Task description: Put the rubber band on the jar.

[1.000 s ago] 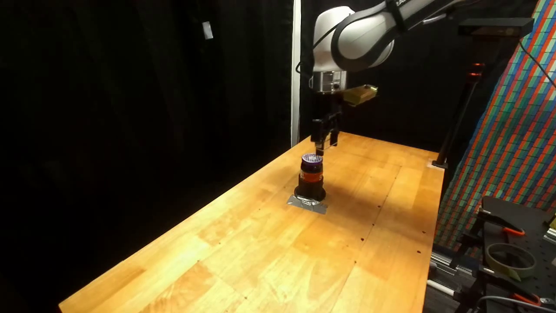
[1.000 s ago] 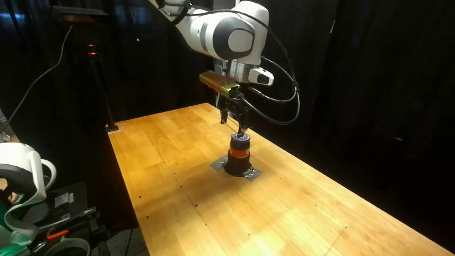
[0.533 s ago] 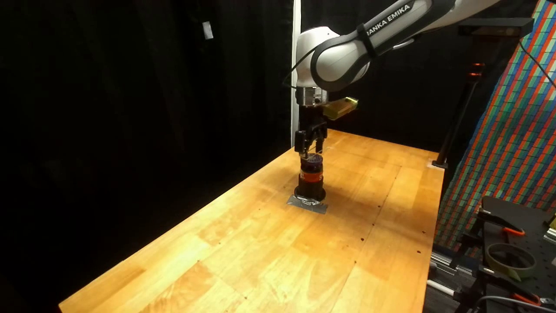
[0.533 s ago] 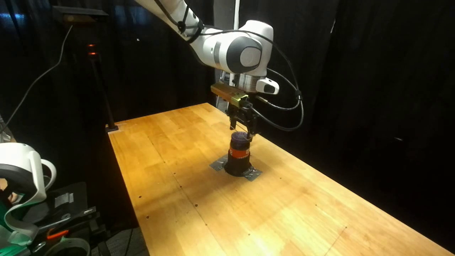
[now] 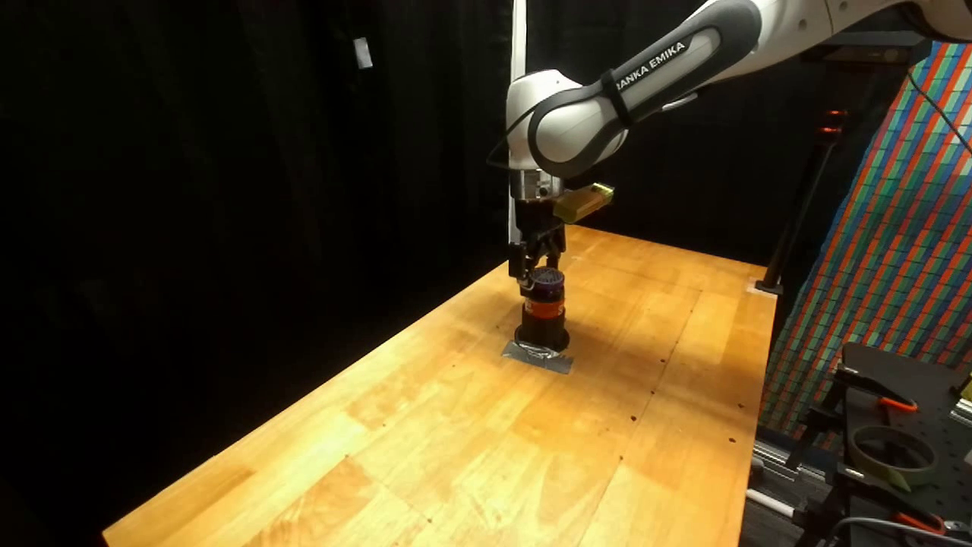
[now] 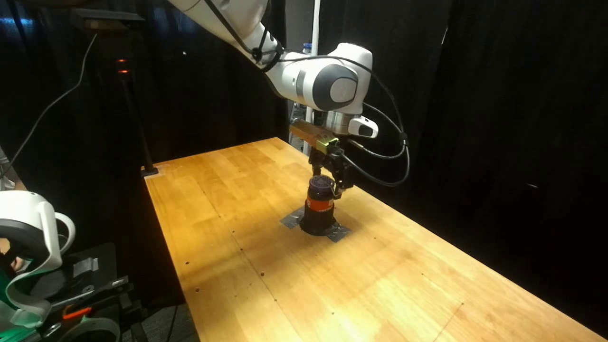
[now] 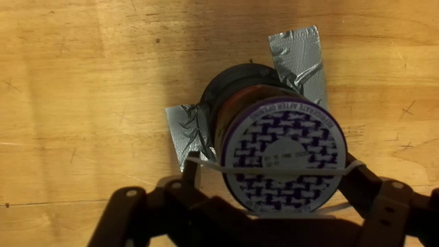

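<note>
The hand (image 7: 274, 160) is spread, its fingers (image 7: 191, 173) parted wider than the jar (image 6: 320, 204), with one on either side of the lid (image 7: 284, 144). Strung between the tips is the rubber band (image 7: 291, 172) — a pale strand caught on both of them, drawn straight across the lid's printed face and bending at the rim on each side. A second pale strand shows by the lid's lower edge in the wrist view; I cannot tell whether it is the same loop. Nor can I tell whether either finger touches the jar itself, though in both exterior views one is right beside it, its tip lower than the lid's top.

The jar stands upright, long axis vertical, purple-edged lid facing up, orange-red stripe around the middle. Its lower end meets a black base (image 6: 317, 224), fixed to the worktop (image 5: 471, 456) with silver tape (image 7: 303, 63). The band's long axis runs from finger to finger — crosswise to the jar's. In the wrist view the rim's "refrigerate after opening" reads upside down.
</note>
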Robot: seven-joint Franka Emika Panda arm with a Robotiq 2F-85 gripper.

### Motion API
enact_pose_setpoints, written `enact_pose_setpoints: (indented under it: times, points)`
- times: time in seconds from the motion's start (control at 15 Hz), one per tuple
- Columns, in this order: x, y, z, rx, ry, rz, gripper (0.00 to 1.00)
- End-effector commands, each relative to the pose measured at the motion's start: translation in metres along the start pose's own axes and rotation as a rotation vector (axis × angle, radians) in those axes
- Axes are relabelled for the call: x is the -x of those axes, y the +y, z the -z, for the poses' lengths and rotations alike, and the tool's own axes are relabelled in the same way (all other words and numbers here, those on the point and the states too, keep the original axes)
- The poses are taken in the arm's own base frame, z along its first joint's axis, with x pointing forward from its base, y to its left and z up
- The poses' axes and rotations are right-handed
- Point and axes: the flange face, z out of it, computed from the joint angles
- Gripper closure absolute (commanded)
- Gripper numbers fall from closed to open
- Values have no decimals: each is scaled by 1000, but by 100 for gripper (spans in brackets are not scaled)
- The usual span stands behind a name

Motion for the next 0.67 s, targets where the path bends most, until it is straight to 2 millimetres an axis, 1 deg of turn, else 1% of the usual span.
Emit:
enact_pose_setpoints:
  times: [0.0, 0.13, 0.4, 0.6]
  points:
    - [0, -1, -6, -1, -77, 19, 0]
    - [1, -3, -7, 11, -63, 26, 0]
    - [-9, -3, -8, 7, 13, 16, 0]
    - [-12, -3, -12, 4, 34, 11, 0]
